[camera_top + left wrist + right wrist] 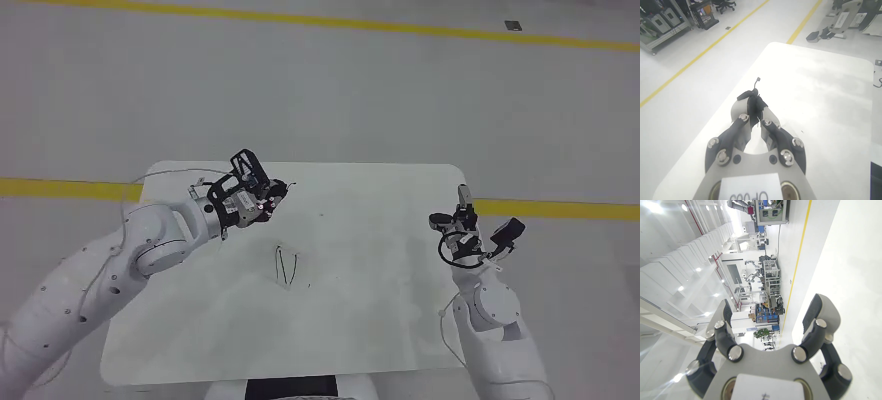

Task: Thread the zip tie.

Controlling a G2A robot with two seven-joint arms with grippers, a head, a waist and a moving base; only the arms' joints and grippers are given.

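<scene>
Left wrist view shows the left gripper, its black-padded fingers pressed together on a thin black plastic zip tie. It holds the tie over the far left part of the white, round-cornered table. A short stub of the tie sticks out past the fingertips and ends in a small square head. A sliver of the strap shows behind the pads, running back toward the palm. The tie's long axis therefore lies roughly along the gripper's own line, head pointing away from the wrist and bent slightly aside. In the top view, a few thin dark strands lie on the table nearer its middle; whether they are more ties I cannot tell. The right gripper hangs near the table's right edge, fingers spread wide apart with nothing between them, aimed off toward the room. The tie looks nearly weightless, springy and slick, so it will likely flex and twist under any push. I judge the best hold to be close behind the head, keeping the slot steady, with the other gripper taking the tail near its tip.
</scene>
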